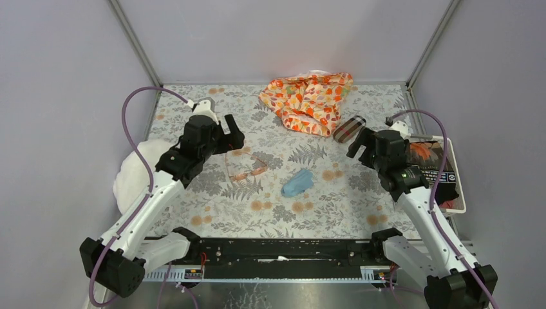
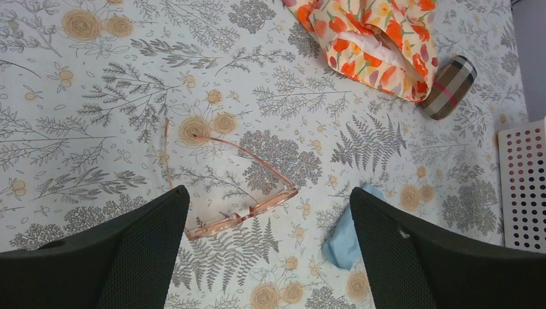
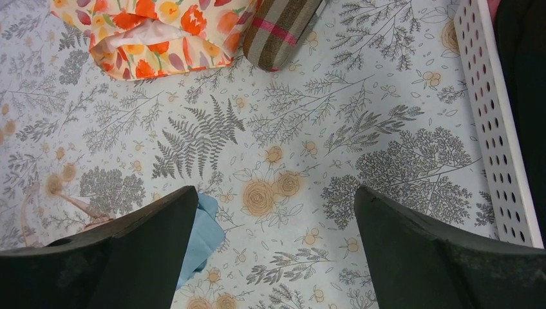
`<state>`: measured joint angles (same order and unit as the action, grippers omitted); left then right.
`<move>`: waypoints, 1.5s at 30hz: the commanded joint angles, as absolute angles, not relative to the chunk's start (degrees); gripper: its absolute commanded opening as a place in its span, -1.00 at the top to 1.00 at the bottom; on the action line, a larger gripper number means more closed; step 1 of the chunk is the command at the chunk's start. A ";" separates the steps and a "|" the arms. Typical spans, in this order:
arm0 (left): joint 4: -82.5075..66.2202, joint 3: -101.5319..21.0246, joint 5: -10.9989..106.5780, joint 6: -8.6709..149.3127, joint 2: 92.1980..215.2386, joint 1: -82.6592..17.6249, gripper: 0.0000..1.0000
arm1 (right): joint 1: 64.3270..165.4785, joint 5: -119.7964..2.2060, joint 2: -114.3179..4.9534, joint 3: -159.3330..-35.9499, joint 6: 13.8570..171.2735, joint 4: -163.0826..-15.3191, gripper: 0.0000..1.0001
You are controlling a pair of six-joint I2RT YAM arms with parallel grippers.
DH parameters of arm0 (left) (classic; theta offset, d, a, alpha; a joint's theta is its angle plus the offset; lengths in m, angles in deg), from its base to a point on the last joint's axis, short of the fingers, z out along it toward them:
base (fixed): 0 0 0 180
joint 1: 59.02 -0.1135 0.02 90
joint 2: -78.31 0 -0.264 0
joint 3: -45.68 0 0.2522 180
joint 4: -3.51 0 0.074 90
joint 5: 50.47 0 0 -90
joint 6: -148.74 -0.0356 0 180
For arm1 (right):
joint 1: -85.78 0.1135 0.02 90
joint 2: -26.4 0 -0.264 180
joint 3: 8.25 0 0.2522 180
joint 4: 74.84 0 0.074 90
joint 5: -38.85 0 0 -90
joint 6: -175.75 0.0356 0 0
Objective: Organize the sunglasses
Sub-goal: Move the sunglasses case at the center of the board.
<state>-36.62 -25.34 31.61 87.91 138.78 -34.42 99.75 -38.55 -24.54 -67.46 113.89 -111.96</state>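
My left claw (image 1: 230,132) (image 2: 267,196) is spread wide and grips nothing. The sunglasses (image 1: 243,168) (image 2: 238,193) lie flat on the tablecloth (image 1: 322,212) left of the middle. In my left wrist view they sit in the gap between my two dark fingers (image 2: 129,257), arms unfolded. The pale orange-pink front runs slantwise near the left finger, and one thin arm reaches up towards a printed flower. My right claw (image 1: 359,141) (image 3: 275,193) is released too, empty, and it hangs over bare fern-and-flower print. From that wrist only a sliver of the sunglasses (image 3: 58,206) shows at the far left edge. A small blue cloth (image 1: 298,183) (image 2: 344,238) (image 3: 199,235) lies crumpled between my two claws, just beside the glasses but apart from them. Farther back, an orange floral fabric (image 1: 309,100) (image 2: 373,38) (image 3: 154,32) lies bunched, and the brown plaid case (image 1: 349,128) (image 2: 447,87) (image 3: 280,32), crossed by a pink-red stripe, rests right at its edge. I can read no maker's name on the case. At the right edge is a white tray (image 1: 454,174) (image 2: 525,187) (image 3: 496,129) with a perforated wall. It holds a black packet (image 1: 438,170) with white print and round symbols, too small to read.
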 commanded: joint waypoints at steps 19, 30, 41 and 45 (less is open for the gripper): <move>-29.41 -19.63 33.28 89.06 145.78 -20.37 -0.97 | 99.61 -40.34 -32.87 -68.46 116.36 -109.99 -0.99; -28.60 -22.12 30.00 90.56 154.90 -6.31 -0.97 | 99.93 -39.14 -43.65 -69.64 118.56 -108.89 -0.99; -31.00 -24.74 25.24 91.90 154.28 -6.29 -0.97 | 94.99 -32.37 -71.83 -96.90 121.23 -112.94 -0.99; -31.12 -24.69 24.39 91.96 153.59 -6.33 -0.97 | 93.18 -32.10 -83.40 -108.95 123.00 -118.93 -0.99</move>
